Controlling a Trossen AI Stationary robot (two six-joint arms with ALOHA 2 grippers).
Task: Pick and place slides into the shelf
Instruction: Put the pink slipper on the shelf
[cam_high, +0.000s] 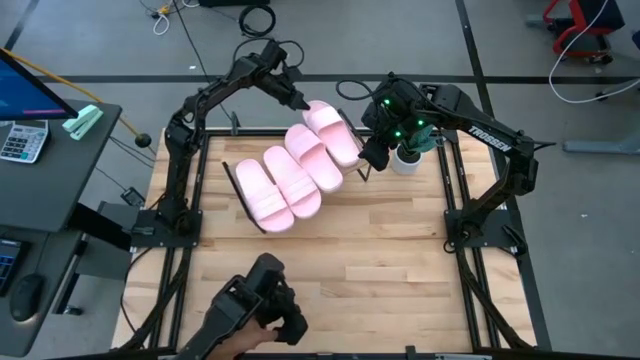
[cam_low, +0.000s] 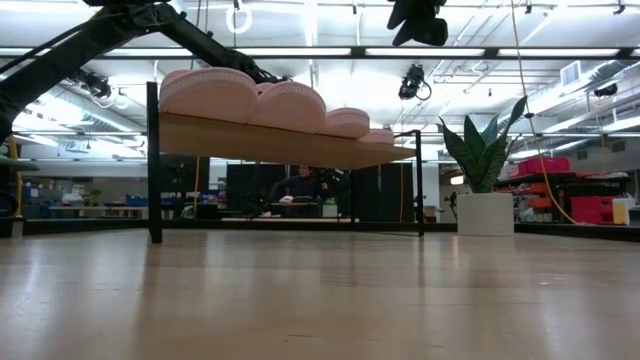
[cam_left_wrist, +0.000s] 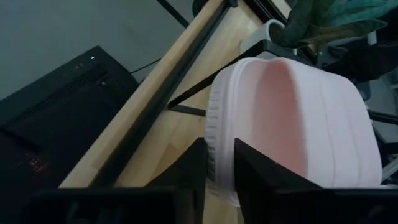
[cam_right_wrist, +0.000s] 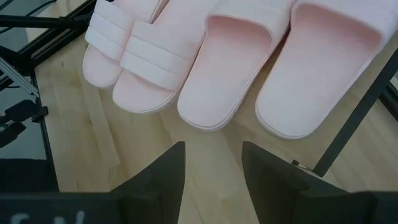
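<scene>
Four pale pink slides lie side by side on the slanted wooden shelf, their soles flat on its board. In the low view the slides show as humps above the board's edge. My left gripper is at the far end of the slide nearest the table's far right and is shut on it. My right gripper hangs open just right of that same slide and touches nothing. In the right wrist view the slides lie ahead of my right gripper. My left gripper pinches the slide's side rim at its far end between the two fingers, one finger outside the sole and the other over the footbed. It comes slanting down from the table's far left. The slide lies on the shelf in the row.
A potted plant in a white pot stands close behind my right gripper, at the table's far right. A dark gripper-like device is held in a person's hand at the near edge. Bare tabletop lies between it and the shelf. A person sits far behind.
</scene>
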